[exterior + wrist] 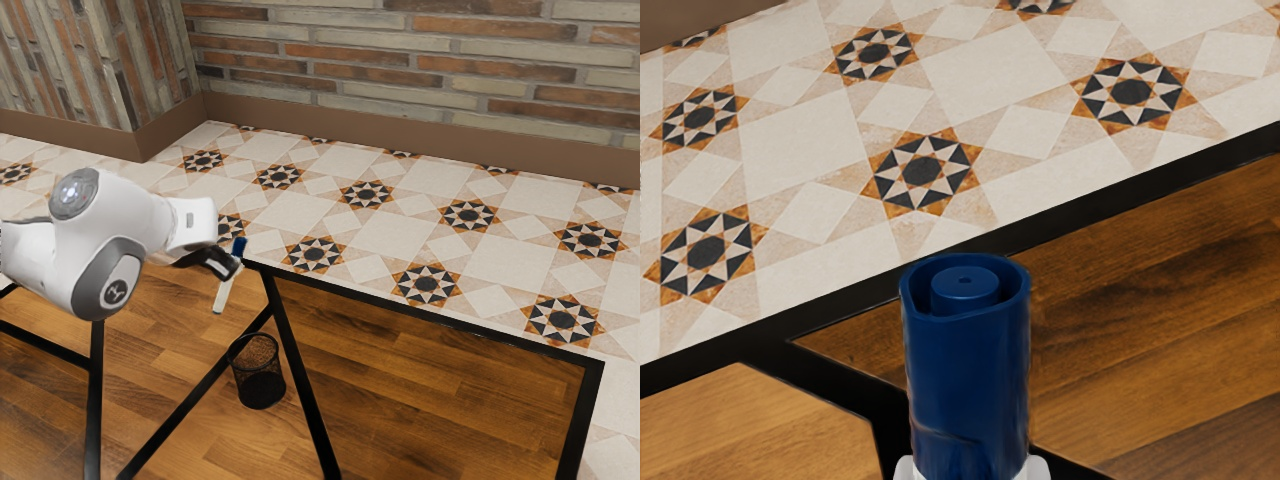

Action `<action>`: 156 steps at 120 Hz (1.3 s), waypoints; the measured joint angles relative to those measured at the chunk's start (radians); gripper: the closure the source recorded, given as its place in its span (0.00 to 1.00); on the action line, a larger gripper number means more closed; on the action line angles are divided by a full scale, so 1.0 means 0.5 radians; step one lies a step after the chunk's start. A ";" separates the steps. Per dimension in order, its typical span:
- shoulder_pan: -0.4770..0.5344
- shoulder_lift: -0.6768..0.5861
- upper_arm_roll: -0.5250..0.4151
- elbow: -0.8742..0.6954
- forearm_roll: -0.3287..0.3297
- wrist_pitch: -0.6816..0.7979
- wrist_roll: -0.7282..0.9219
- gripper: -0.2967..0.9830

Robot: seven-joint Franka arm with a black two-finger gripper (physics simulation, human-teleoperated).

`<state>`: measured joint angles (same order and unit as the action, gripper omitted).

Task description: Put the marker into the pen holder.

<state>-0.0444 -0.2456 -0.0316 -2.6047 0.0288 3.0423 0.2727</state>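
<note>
The black two-finger hand gripped the tilted blue-and-white marker, clear of the round black mesh pen holder; inserting it well called for centring it upright before lowering.

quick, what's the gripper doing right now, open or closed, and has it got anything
Gripper: closed on the marker, jaws gripping its blue end, holding it up in the air.

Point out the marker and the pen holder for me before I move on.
Marker (968,385): wrist view, on the side of its blue end.
Pen holder (262,390): exterior view, low on its dark mesh wall.
</note>
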 joint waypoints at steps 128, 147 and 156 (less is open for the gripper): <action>-0.001 0.194 -0.350 -0.189 -0.309 0.319 0.058 0.33; -0.010 0.234 -0.200 0.513 -0.306 -0.435 0.056 0.28; -0.027 0.478 0.009 1.224 -0.282 -1.040 0.052 0.26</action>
<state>-0.0579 -0.0066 -0.0271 -1.9927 -0.1121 2.5223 0.2985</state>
